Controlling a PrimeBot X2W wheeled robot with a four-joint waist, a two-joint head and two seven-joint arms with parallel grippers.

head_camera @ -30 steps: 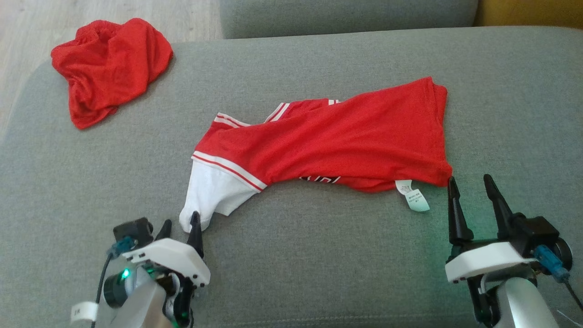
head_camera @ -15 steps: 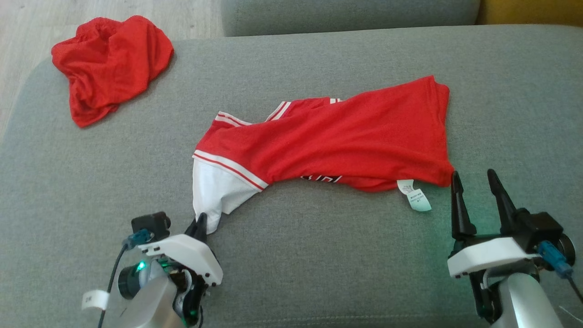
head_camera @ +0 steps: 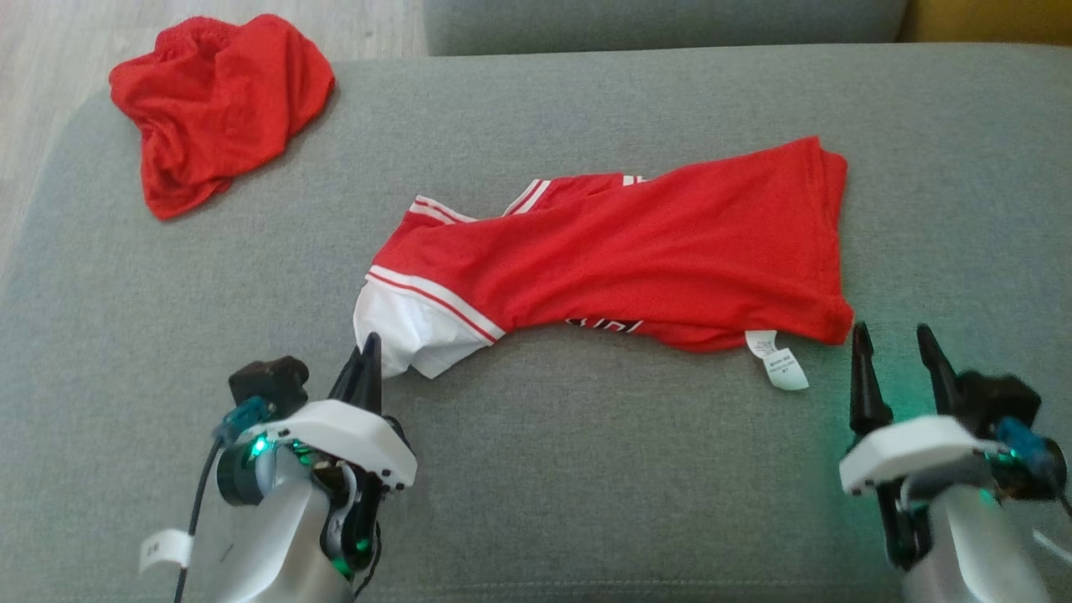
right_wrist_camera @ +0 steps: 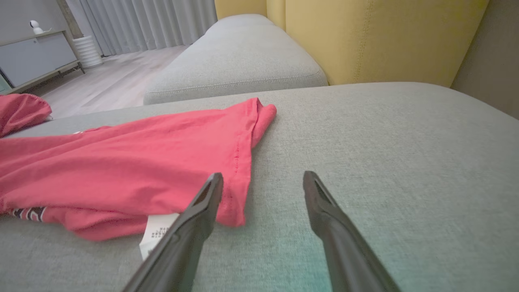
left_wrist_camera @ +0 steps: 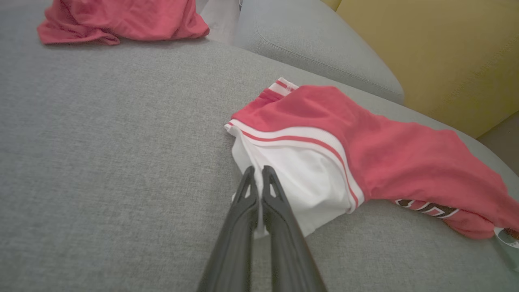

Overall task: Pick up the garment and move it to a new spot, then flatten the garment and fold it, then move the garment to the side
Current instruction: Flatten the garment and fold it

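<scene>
A red shirt (head_camera: 636,251) with white striped trim lies stretched across the grey sofa cushion (head_camera: 586,469). Its white sleeve (head_camera: 406,335) is bunched at the lower left. My left gripper (head_camera: 367,347) is shut, with the sleeve's edge pinched between its fingers (left_wrist_camera: 279,198); white cloth shows on both sides of them in the left wrist view. My right gripper (head_camera: 892,335) stands open just beside the shirt's lower right hem corner (right_wrist_camera: 231,211), nothing between its fingers. A white care label (head_camera: 779,364) sticks out under that hem.
A second crumpled red garment (head_camera: 218,100) lies at the cushion's far left corner, near the rounded edge and the wooden floor (head_camera: 50,42). Another grey cushion (right_wrist_camera: 235,56) and a yellow backrest (right_wrist_camera: 365,36) lie beyond the shirt.
My left gripper closed on the white sleeve and carried it toward the shirt's body, so the sleeve went from stretched out to bunched. The right gripper stayed open by the hem. The camera shifted slightly.
</scene>
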